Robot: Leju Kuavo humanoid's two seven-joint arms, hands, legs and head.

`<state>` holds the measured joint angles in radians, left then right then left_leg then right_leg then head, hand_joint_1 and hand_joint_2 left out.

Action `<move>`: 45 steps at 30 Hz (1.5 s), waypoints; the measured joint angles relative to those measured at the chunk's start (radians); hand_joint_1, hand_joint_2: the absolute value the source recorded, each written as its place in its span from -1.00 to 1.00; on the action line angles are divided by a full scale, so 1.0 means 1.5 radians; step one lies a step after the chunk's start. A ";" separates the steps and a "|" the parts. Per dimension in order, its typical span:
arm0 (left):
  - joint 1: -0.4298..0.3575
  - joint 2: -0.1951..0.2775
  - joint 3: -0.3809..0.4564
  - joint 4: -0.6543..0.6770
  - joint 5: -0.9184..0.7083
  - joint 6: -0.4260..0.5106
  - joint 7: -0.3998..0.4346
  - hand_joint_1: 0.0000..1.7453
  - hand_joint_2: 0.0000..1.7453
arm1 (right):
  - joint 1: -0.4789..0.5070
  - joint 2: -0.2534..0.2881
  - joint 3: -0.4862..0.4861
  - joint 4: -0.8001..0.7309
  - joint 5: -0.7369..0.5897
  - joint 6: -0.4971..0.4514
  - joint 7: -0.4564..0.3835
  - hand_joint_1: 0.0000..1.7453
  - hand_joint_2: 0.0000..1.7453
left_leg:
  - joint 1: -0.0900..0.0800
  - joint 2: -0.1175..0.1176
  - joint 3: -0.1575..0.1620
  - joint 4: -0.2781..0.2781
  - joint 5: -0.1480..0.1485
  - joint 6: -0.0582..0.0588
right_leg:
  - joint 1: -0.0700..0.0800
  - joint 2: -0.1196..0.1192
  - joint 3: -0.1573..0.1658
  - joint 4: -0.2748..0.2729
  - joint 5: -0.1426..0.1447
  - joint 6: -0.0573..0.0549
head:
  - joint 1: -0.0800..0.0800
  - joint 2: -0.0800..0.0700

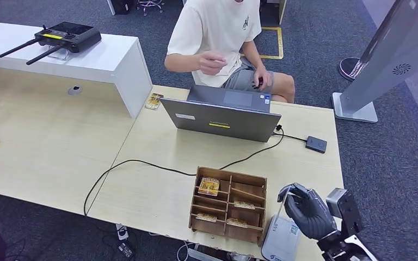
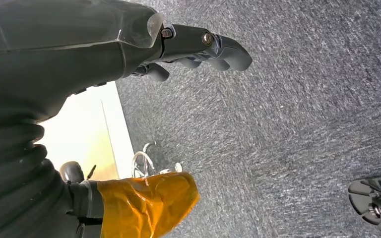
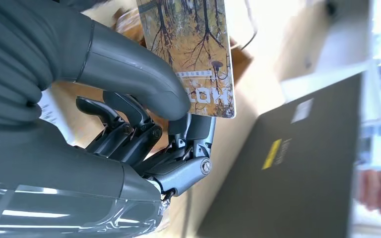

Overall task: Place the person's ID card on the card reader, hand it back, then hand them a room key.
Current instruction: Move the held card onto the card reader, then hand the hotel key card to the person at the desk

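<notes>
I see room key (image 3: 191,54) cut off by frame edge, thumb covering its near corner; person's hand (image 3: 379,191) blurred; card print plainly visible.

Autumn-tree room key (image 3: 193,54) upright, near card reader (image 1: 316,144).

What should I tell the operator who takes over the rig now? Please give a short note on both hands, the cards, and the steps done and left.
Right hand: pinches a room key card with an autumn-tree print, near the wooden card box.
Left hand: holds nothing, hanging over the carpet.
Card reader: nothing on it, beside the wooden card box.
Done: a key card is picked up.
Left: hand it to the person behind the laptop. The ID steps cannot be judged.
</notes>
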<state>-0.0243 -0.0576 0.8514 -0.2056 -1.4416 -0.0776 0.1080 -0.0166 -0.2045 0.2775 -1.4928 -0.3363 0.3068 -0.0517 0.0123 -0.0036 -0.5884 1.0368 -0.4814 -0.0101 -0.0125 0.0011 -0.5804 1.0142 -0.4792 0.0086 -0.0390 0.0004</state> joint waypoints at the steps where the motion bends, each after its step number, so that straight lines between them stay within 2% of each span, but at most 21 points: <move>1: 0.000 0.000 0.000 0.000 -0.001 0.000 0.000 -1.00 1.00 | -0.010 0.000 0.006 0.001 -0.017 0.007 -0.001 1.00 1.00 | 0.000 0.000 0.000 0.000 0.000 0.000 | 0.000 0.000 0.000 0.000 0.000 0.000 | 0.000 0.000; 7: -0.006 0.000 -0.001 0.000 -0.011 -0.002 -0.001 -1.00 1.00 | -0.098 0.000 0.052 0.016 -0.110 0.032 0.009 1.00 1.00 | 0.000 0.000 0.000 0.000 0.001 0.000 | 0.000 0.000 0.000 0.000 0.000 0.000 | 0.000 0.000; 12: -0.011 0.001 -0.005 0.000 -0.022 -0.002 -0.001 -1.00 1.00 | -0.207 0.009 0.100 0.052 -0.197 0.034 0.037 1.00 1.00 | 0.000 0.001 0.000 0.000 0.001 0.000 | 0.000 0.000 0.000 0.001 0.001 0.000 | 0.000 0.000; 18: -0.015 0.002 -0.016 0.000 -0.034 -0.003 -0.001 -1.00 1.00 | -0.348 0.038 0.144 0.140 -0.315 0.025 0.079 1.00 1.00 | 0.000 0.000 0.000 0.000 0.002 0.000 | 0.000 0.000 0.000 0.001 0.001 -0.001 | 0.000 0.000; 23: -0.018 0.004 -0.023 0.000 -0.042 -0.003 0.003 -1.00 1.00 | -0.435 0.058 0.156 0.234 -0.379 0.018 0.095 1.00 1.00 | 0.000 0.000 0.000 0.000 0.002 0.000 | 0.000 0.000 0.000 0.001 0.001 0.000 | 0.000 0.000; 34: -0.023 0.005 -0.041 0.000 -0.058 -0.004 0.012 -1.00 1.00 | -0.559 0.094 0.168 0.416 -0.414 -0.041 0.126 1.00 1.00 | 0.000 0.000 0.000 0.000 0.002 0.000 | 0.000 0.000 0.000 0.001 0.001 0.000 | 0.000 0.000; 45: -0.037 0.001 -0.067 0.000 -0.081 -0.017 0.032 -1.00 1.00 | -0.612 0.115 0.182 0.522 -0.372 -0.131 0.141 1.00 1.00 | 0.000 0.000 0.000 0.000 0.002 0.000 | 0.000 0.000 0.000 0.001 0.002 -0.001 | 0.000 0.000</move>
<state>-0.0802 -0.0555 0.7507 -0.2056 -1.5630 -0.1038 0.1556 -0.9346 -0.0324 0.5501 -0.7100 -0.8941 0.1100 0.1598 0.0122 -0.0043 -0.5886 1.0373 -0.4782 -0.0104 -0.0125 0.0005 -0.5808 1.0160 -0.4766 0.0075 -0.0392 0.0004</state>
